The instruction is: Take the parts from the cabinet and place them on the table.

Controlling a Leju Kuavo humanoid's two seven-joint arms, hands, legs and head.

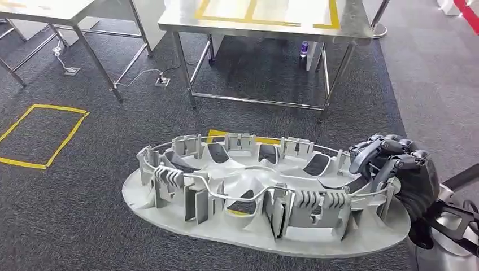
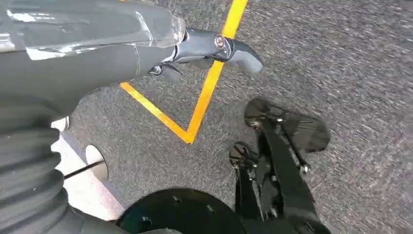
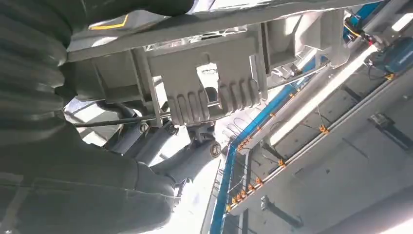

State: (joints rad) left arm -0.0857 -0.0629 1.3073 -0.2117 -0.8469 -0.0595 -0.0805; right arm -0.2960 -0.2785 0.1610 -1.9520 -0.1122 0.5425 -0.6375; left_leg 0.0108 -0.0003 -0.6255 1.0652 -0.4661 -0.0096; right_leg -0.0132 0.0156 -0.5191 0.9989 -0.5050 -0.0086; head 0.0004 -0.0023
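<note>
- The big grey part (image 1: pixel 265 192) is an oval tray shape with many slots and ribs and a thin wire rail on top.
- It is up in the air above the dark carpet floor (image 1: pixel 73 214), in front of the robot.
- The right hand (image 1: pixel 395 169) holds the part at its right end. Its dark fingers (image 1: pixel 367 153) curl over the rim and the wire there.
- In the right wrist view the right hand is pressed close under the part (image 3: pixel 209 83), with a finger (image 3: pixel 195 158) just below a ribbed block.
- The left hand (image 2: pixel 195 48) hangs over the floor, well apart from the part. It has nothing in it. Its thumb sticks out straight, but I cannot tell from this close view if its fingers are apart or curled in.
- A shiny metal table stands further off, its tabletop (image 1: pixel 260 22) marked with yellow tape.
- A small purple bottle (image 1: pixel 304 49) stands on the floor under that table.
- A yellow tape square (image 1: pixel 39 135) is on the floor to the left.
</note>
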